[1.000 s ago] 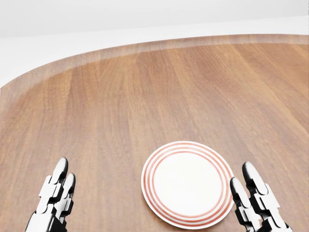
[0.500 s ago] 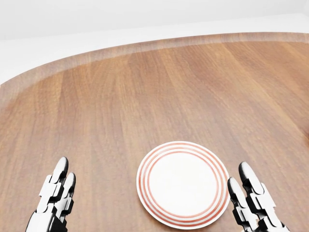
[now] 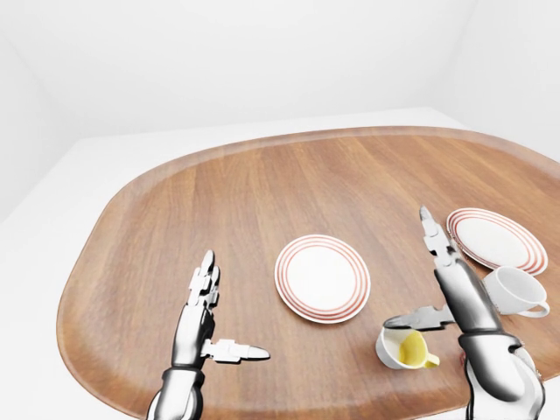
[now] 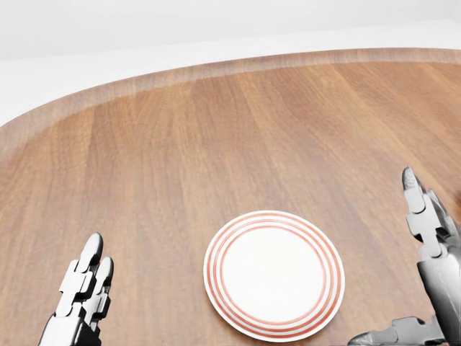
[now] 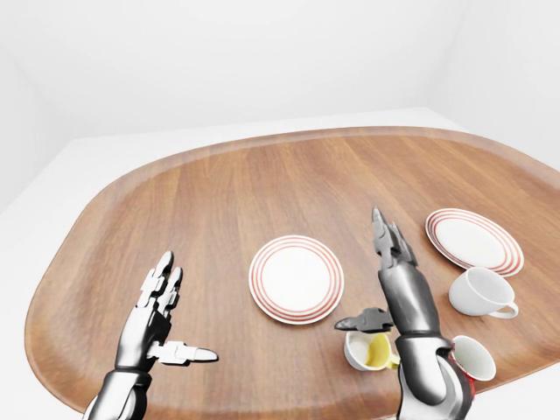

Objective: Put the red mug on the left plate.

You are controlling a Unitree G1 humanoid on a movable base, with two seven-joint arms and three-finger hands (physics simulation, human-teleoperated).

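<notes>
Both robot hands hovered spread over a rounded wooden table (image 3: 219,201), neither gripping anything. The left hand (image 3: 203,317) was unclenched, its fingers pointing up the left-eye view and its thumb stuck out sideways toward the left plate (image 3: 323,277), which lay to its right, well apart from it. The right hand (image 5: 394,280) was likewise splayed, fingers extended and thumb out to the left, just beside that red-ringed plate's right edge in the head view. Directly below the right thumb sat a white cup with a yellow inside (image 5: 367,351), standing upright. The red mug (image 5: 470,359) lay low in the right-eye view, just right of the right wrist and partly hidden behind it, only its white interior and a sliver of red showing. A white mug (image 5: 478,292) stood upright to the right of the hand, with a second red-ringed plate (image 5: 473,240) beyond it, farther up the view.
</notes>
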